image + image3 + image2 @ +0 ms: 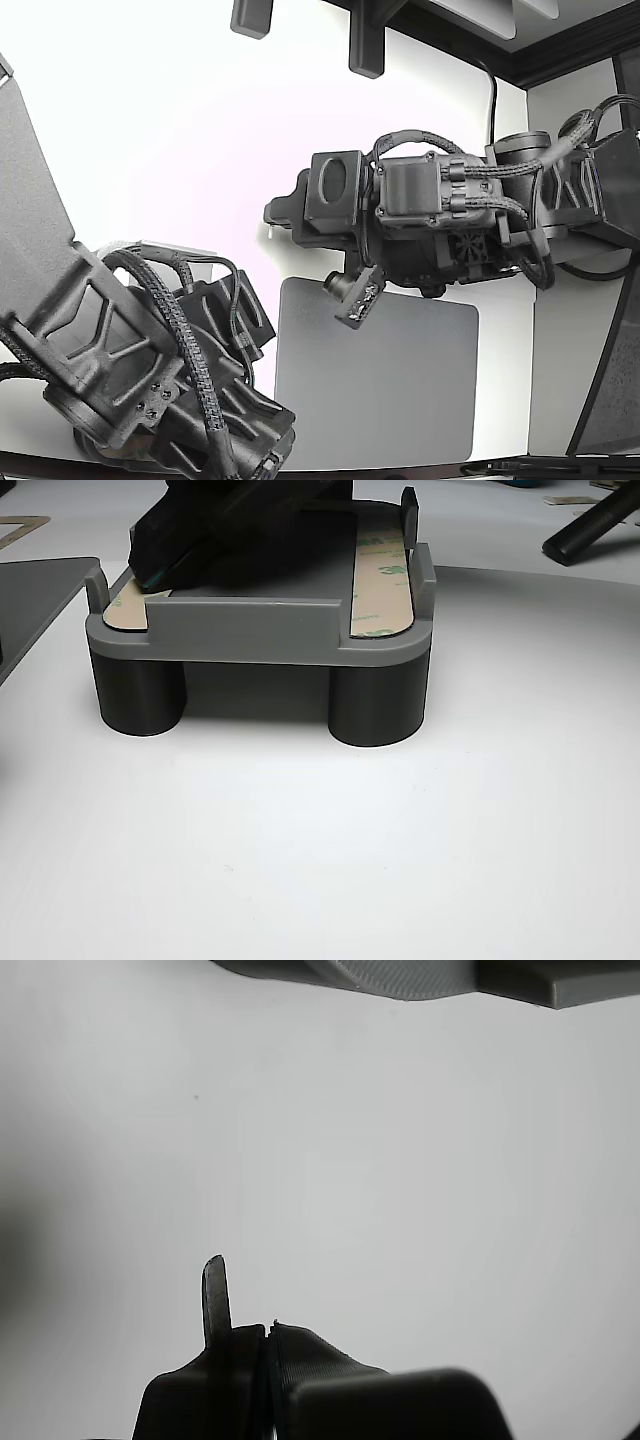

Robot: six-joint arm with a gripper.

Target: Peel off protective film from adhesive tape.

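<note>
White matte tabletop (320, 860) fills the foreground of the other view; nothing lies on the near part.

Next back, a grey plastic fixture (250, 630) is seen, moulded, with rounded corners, raised on stubby cylindrical legs and edged with short locating posts. Two tape strips are seated in it. The strip on that view's right (383, 575) is shown with its tan liner intact, green print on it, rounded end, lying flat. The strip on that view's left (125, 610) is mostly hidden under a dark arm body (240, 530); only its tan end shows, with a small pale corner beside it that may be a lifted tab. That cannot be confirmed.

Progress judged: right-hand liner not yet peeled; left one at most being started. No loose film is seen on the table.

In the wrist view the gripper (268, 1345) is seen with ribbed black pads pressed together, closed. A thin dark sliver stands beside the seam; whether film is pinched cannot be told. Mostly blank white is seen behind, with a dark grey ribbed object along the top edge.

In the exterior view, that arm is held above a dark grey rounded-corner mat (400, 390), matte, well apart from the second arm (150, 370), with braided cable sleeving on both.
</note>
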